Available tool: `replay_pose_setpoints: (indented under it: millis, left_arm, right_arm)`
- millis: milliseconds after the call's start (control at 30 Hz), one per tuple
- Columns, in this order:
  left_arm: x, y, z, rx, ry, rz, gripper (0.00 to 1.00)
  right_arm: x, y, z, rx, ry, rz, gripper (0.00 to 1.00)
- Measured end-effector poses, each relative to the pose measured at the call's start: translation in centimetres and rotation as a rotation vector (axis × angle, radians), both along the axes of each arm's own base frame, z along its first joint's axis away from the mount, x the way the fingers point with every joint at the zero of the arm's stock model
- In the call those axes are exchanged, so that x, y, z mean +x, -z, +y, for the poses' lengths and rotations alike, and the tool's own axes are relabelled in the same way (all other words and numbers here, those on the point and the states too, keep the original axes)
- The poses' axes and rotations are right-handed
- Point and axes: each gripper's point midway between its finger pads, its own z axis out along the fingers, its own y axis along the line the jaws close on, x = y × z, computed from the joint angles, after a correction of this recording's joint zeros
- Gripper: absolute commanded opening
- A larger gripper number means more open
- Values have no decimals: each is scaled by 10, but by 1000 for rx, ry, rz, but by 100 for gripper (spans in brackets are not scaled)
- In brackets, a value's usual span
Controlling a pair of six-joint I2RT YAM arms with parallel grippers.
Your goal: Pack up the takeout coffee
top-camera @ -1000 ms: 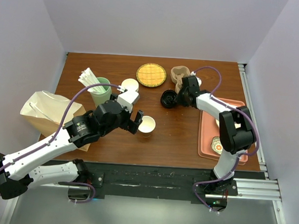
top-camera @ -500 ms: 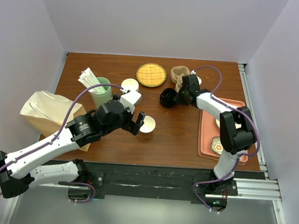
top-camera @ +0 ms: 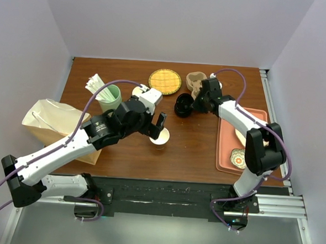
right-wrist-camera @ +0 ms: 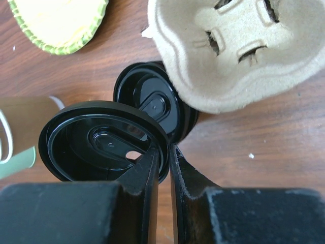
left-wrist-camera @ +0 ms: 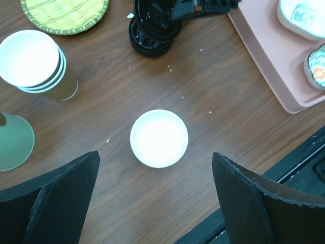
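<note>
The takeout coffee cup (top-camera: 161, 137) stands open-topped on the table's middle, its inside white (left-wrist-camera: 159, 138). My left gripper (top-camera: 154, 127) hovers directly above it, open, one black finger (left-wrist-camera: 61, 198) on each side of the cup and nothing between them (left-wrist-camera: 155, 168). My right gripper (top-camera: 193, 106) is shut on the rim of a black lid (right-wrist-camera: 91, 142). It holds that lid tilted just above a stack of black lids (right-wrist-camera: 152, 99) on the table (top-camera: 181, 109).
A pulp cup carrier (top-camera: 196, 80) lies beside the lid stack. A yellow woven coaster (top-camera: 165, 82), stacked paper cups (left-wrist-camera: 33, 61) and a green cup of white sticks (top-camera: 110, 98) sit farther back. A paper bag (top-camera: 52, 121) lies left, a pink tray (top-camera: 227, 153) right.
My left gripper has swung right and now sits over the open cup. My right gripper has closed on a lid's rim and raised it slightly off the stack.
</note>
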Motion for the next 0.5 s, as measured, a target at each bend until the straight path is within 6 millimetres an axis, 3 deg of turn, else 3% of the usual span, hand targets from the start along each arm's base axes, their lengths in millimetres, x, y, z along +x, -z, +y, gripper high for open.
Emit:
replay_pose_setpoints:
  millis: [233,367,500]
  left_arm:
    - [19,2,3,-64,-52,93,89]
    - [33,5,8,-100,-82,142,88]
    - [31,-2,-6,-138,-32,165,86]
  right_arm:
    - [-13,-33,7,33,-86,-43,13]
    - [-27,-63,23,76,-205,-101,13]
    - [-55,-95,47,110,-363,-172,13]
